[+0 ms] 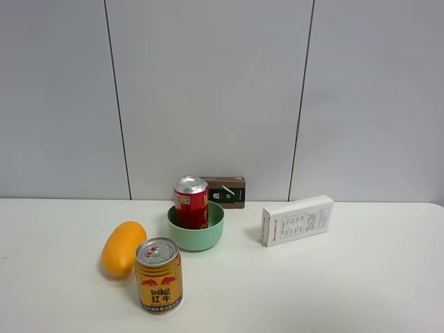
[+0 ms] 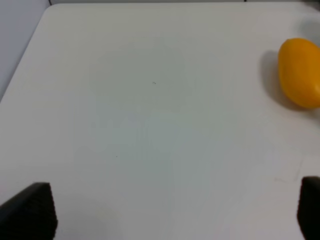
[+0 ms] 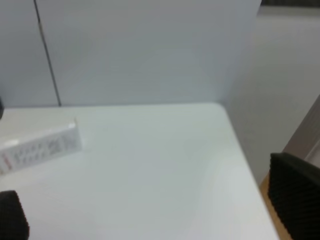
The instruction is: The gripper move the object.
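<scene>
The red can [image 1: 192, 202] with a silver top stands upright inside a green bowl [image 1: 205, 237] near the middle of the white table. Neither gripper shows in the high view. In the left wrist view my left gripper [image 2: 175, 212] is open and empty, its black fingertips [image 2: 32, 210] spread wide over bare table. In the right wrist view my right gripper [image 3: 155, 200] is open and empty, its fingertips [image 3: 295, 192] far apart above the table's right end. The red can is out of both wrist views.
A gold-and-red Red Bull can [image 1: 159, 275] stands at the front, next to an orange mango [image 1: 123, 248], which also shows in the left wrist view [image 2: 299, 72]. A white box [image 1: 297, 220], also in the right wrist view [image 3: 40, 149], lies right of the bowl. A dark box [image 1: 227, 192] stands at the wall.
</scene>
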You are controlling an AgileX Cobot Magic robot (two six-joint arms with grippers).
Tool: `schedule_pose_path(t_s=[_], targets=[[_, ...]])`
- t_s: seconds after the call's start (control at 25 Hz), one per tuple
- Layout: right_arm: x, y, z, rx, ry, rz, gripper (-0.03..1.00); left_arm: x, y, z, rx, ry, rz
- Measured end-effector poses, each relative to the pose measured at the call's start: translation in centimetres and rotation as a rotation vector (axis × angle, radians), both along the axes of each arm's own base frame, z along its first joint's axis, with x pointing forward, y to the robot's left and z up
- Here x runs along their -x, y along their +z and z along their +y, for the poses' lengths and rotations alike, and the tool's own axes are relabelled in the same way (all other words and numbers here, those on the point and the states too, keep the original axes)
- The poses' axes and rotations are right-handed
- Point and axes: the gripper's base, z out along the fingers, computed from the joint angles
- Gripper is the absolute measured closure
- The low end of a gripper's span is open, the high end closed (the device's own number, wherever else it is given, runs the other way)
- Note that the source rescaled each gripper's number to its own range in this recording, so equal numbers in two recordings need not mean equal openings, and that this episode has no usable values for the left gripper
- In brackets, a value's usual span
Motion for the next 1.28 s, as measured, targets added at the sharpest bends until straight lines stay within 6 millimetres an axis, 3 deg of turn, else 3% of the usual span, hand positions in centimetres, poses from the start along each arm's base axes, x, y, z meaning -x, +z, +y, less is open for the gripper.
schedule_pose_path(t_s=[0.2,0.44,0.64,1.0,1.28], targets=[[2.2,-4.6,0.9,-0.083,0.062,0.022,-0.03,0.0,0.0,0.0,0.000,0.000,0.000],[3.5,-8.3,0.8,-0.068,0.054,0.071,-0.03,0.0,0.0,0.0,-0.001,0.000,0.000],[4.0,-9.7,0.8,-0.066,0.053,0.084,-0.03,0.0,0.0,0.0,-0.001,0.000,0.000],[2.7,-12.9,0.9,-0.091,0.063,0.192,-0.03,0.0,0.0,0.0,0.001,0.000,0.000],[2.7,-13.2,1.0,-0.100,0.068,0.196,-0.03,0.0,0.0,0.0,0.000,0.000,0.000]])
